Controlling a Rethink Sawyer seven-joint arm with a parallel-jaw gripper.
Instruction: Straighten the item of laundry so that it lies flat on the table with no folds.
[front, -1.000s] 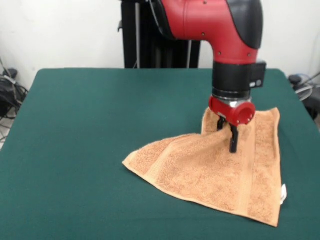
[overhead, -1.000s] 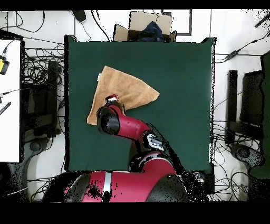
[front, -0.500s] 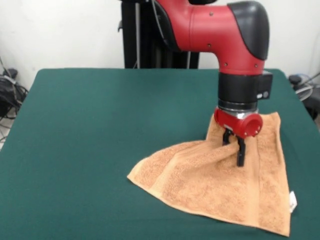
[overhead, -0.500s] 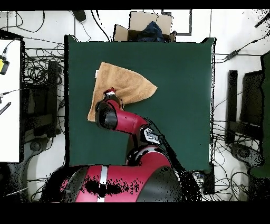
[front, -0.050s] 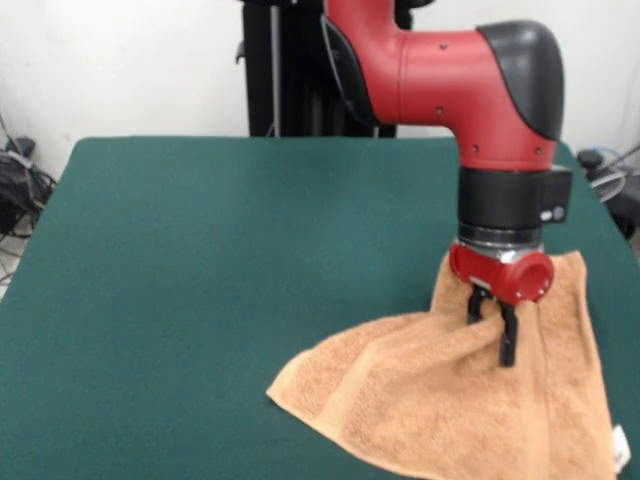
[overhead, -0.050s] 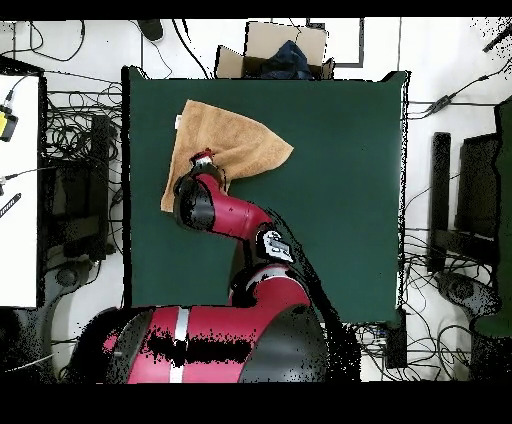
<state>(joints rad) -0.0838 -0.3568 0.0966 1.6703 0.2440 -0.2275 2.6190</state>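
From my station, the front camera shows a plain white wall (front, -0.050s: 130, 60) with a black stand (front, -0.050s: 262, 70) against it. Loose cables (front, -0.050s: 15, 190) lie at the left edge. Overhead, I see a pale floor (overhead, -0.050s: 430, 60) strewn with black cables (overhead, -0.050s: 75, 110), a cardboard box (overhead, -0.050s: 270, 48), a white desk (overhead, -0.050s: 18, 190) and dark equipment (overhead, -0.050s: 478, 190).

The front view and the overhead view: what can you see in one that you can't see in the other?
Only the front view shows the tool from the side, with dark fingers pinching a raised ridge of the towel.

Only the overhead view shows the whole towel, lying near one corner of the table, plus a cardboard box and cables on the floor.

Both show the orange towel bunched, not flat, under the red arm.
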